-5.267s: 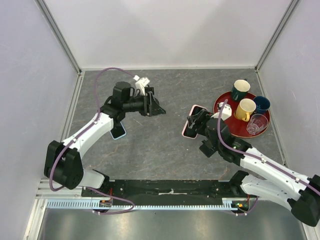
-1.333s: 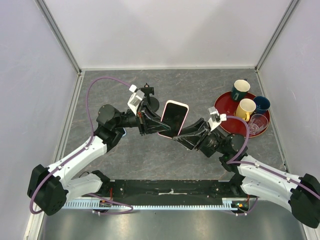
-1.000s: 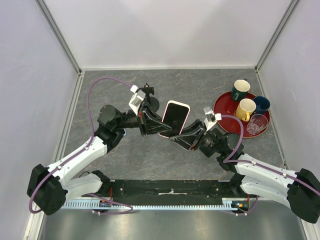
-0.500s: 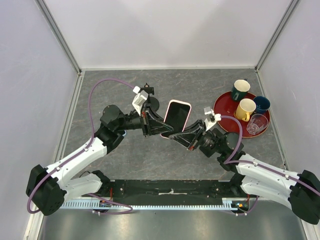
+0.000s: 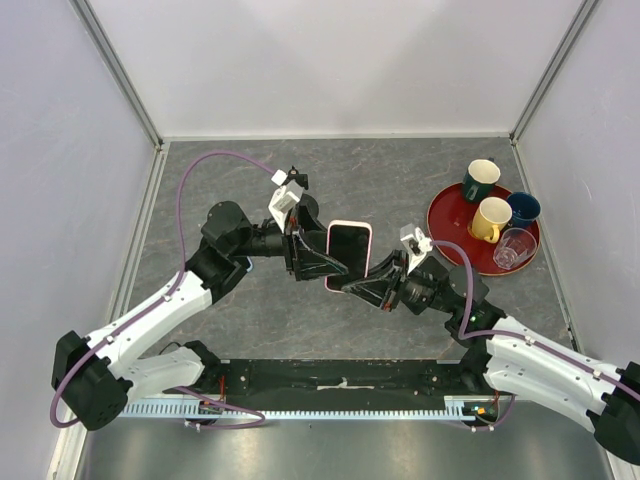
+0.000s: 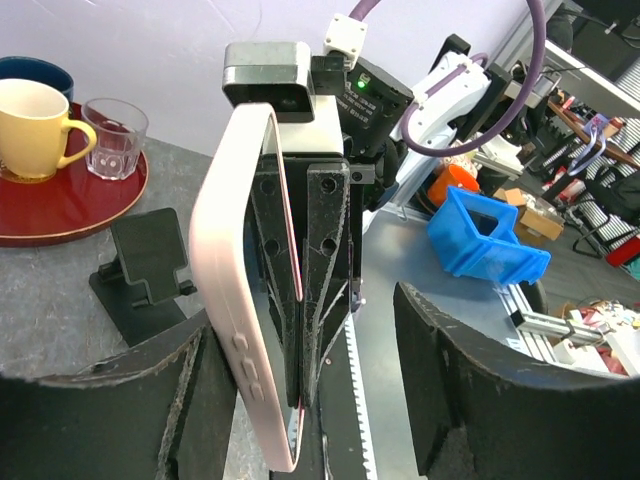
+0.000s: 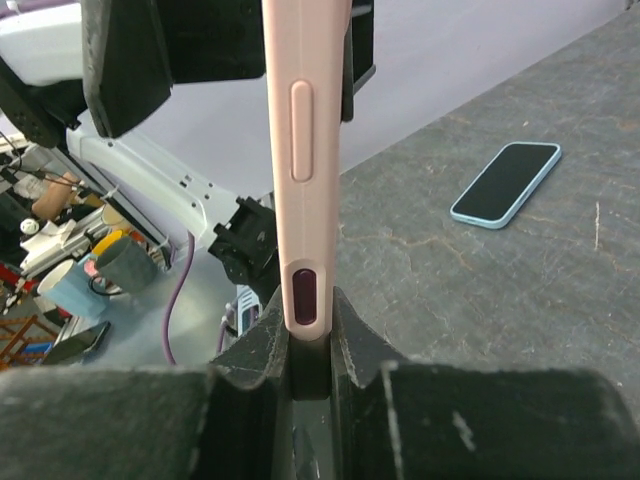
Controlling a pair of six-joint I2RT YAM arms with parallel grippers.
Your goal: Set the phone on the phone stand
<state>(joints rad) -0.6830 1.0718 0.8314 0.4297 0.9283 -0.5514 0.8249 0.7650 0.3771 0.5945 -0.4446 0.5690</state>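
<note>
Changes, left to right: the left gripper is reaching further right than half a second ago, its jaws spread wide and its coarse black fingers flanking the slim rectangular pink-cased phone. That phone, lying flat beside the tray some five seconds ago, is now hanging tilted in mid-air between the two arms, slightly nearer the bases than half a second ago. The right gripper is clenching its lower end. Materials: the grey stone-patterned tabletop is showing pale veins. The pink case is looking smooth and matte, with rounded corners and an oval side button, around a dark glossy screen. A flat light-blue-cased phone is lying screen-up on the table. A black folding wedge-shaped stand is sitting near the round glossy red tray, which is carrying a dark green mug, a yellow mug, a blue mug and a clear glass tumbler. Hidden: whether the left fingers are touching the case cannot be told. The black phone stand is showing clearly in the left wrist view, the right arm covering much of it from above.
</note>
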